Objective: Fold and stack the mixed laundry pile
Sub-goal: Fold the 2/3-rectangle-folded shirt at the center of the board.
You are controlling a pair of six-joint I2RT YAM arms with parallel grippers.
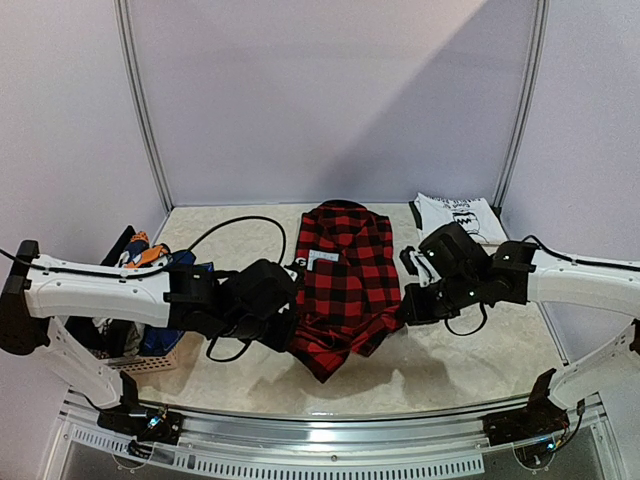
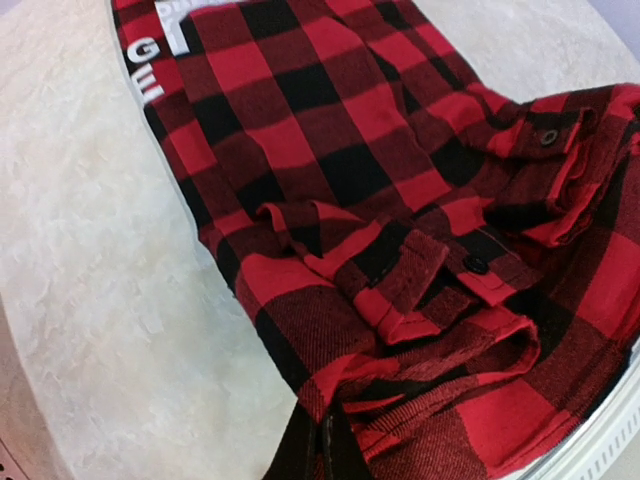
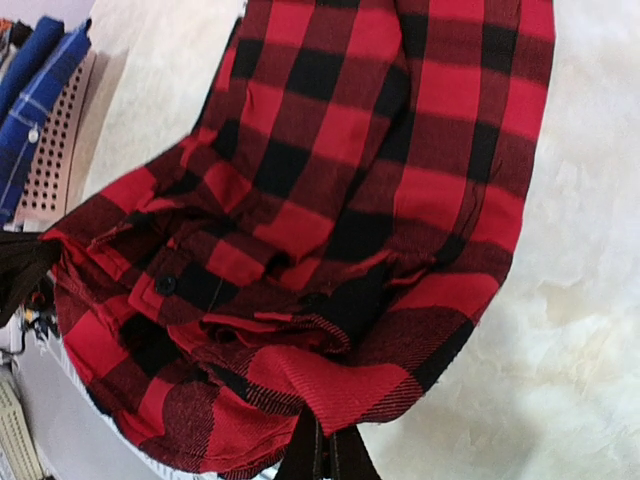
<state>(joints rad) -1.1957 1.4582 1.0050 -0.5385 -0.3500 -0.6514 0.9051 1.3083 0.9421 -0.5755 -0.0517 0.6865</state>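
Broadly, the table [image 1: 450, 360] carries one spread garment: the red-black plaid shirt [image 1: 345, 285] lies at its centre, collar toward twelve o'clock, with the lower part bunched and doubled toward six. At nine o'clock the rest of the pile [image 1: 150, 255], blue and orange pieces, sits heaped in the basket [image 1: 150, 362]. At one o'clock a white printed T-shirt [image 1: 458, 215] lies flat and well apart from the plaid.

The left gripper [image 2: 325, 450] is pressed together on the shirt's edge at seven o'clock, and the right gripper [image 3: 325, 455] pinches the opposite edge at four o'clock, a red fold draped over its fingers.

My worry is the loose sleeves. A buttoned cuff [image 2: 470, 270] lies crumpled inside the fold, so carrying the hem forward would likely trap it and leave a lumpy, skewed fold. Uneven pulling by either arm could also drag the whole shirt sideways.
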